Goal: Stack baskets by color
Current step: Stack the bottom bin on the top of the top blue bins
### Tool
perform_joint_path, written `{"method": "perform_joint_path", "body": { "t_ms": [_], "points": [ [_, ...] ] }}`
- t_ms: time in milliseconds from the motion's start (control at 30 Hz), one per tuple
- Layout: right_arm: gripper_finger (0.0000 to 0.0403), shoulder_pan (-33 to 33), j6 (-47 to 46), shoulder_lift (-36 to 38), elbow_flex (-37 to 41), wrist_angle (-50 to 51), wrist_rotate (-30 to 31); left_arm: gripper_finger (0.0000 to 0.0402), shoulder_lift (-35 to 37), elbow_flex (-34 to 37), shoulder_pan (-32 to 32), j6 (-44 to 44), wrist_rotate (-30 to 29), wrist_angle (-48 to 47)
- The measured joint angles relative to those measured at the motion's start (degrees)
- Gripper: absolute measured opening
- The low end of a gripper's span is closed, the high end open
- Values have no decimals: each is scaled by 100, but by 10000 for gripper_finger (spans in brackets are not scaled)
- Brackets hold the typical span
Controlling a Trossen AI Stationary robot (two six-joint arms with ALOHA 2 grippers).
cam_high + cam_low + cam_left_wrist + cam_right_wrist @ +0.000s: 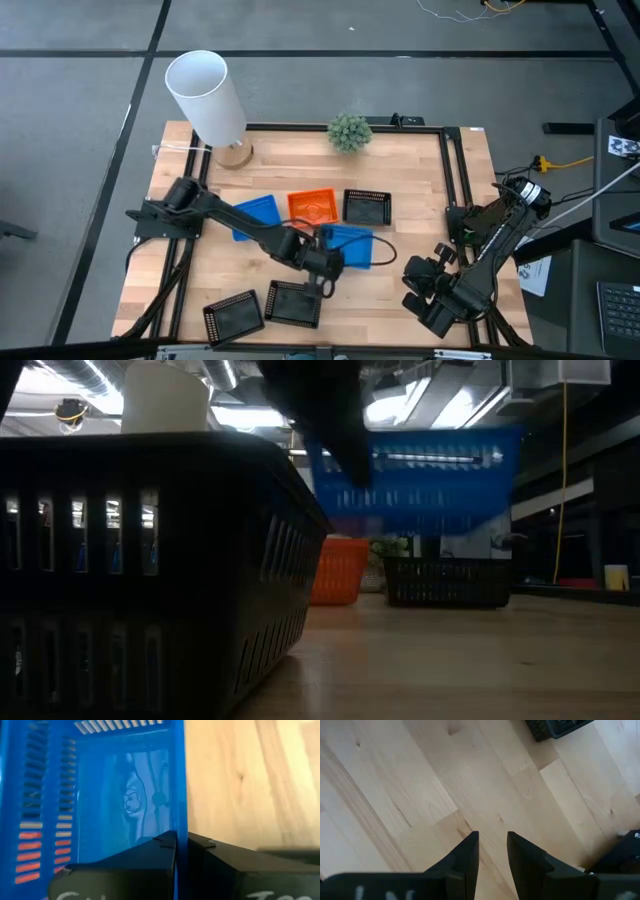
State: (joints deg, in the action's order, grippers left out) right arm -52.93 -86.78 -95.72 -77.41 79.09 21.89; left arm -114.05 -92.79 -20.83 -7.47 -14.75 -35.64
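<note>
My left gripper [325,266] is shut on a blue basket [352,245] at the table's middle. In the low view this basket [415,480] hangs well above the table. A second blue basket [256,214], an orange basket [313,206] and a black basket [366,207] rest on their bottoms in a row behind it. Two more black baskets [233,315] [293,303] sit near the front edge. My right gripper [492,849] stands open over bare wood at the near right. My left gripper pinches one side wall of the blue basket [180,822] at its rim, one finger inside the basket and one outside. The fingers come slanting down from the table's left. The basket is lifted clear of the table and hangs roughly level.
A tall white cylinder [205,92] stands at the far left corner and a small green plant [349,131] at the far edge. A black cable [385,250] loops beside the held basket. Bare wood lies between the baskets and my right arm [480,250].
</note>
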Motion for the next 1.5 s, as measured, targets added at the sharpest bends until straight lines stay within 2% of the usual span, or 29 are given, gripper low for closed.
{"method": "perform_joint_path", "body": {
  "t_ms": [233,300,567,733,833,933,1067,1167,1300,1433,1500],
  "points": [
    [100,0,0,0,0,0,2,0,647,0,-25,-133,-1543,-1090],
    [100,0,0,0,0,5,0,0,840,2,-31,-298,-1829,-1674],
    [100,0,0,0,0,2,9,0,1756,2,47,-1756,-1958,-4024],
    [100,0,-4,0,0,-8,8,0,2267,8,69,-2830,-1730,-5419],
    [100,0,-7,2,0,-38,7,0,2790,285,74,-2978,-1488,-5342],
    [100,0,-9,1,0,-64,7,0,3469,716,-12,-3504,-1380,-5323],
    [100,0,-11,1,0,-65,11,0,4349,1702,-73,-4374,-1460,-5117],
    [100,0,-2,0,0,-65,89,0,4816,2597,-60,-4697,-1412,-4373],
    [100,2,-2,0,0,-64,96,0,4968,3472,-16,-4317,-1397,-3008],
    [100,2,-9,0,0,-73,96,0,4937,4058,45,-3926,-829,-2026],
    [100,4,-9,2,0,-104,98,0,4843,4243,46,-3903,-779,-1752]
  ]
}}
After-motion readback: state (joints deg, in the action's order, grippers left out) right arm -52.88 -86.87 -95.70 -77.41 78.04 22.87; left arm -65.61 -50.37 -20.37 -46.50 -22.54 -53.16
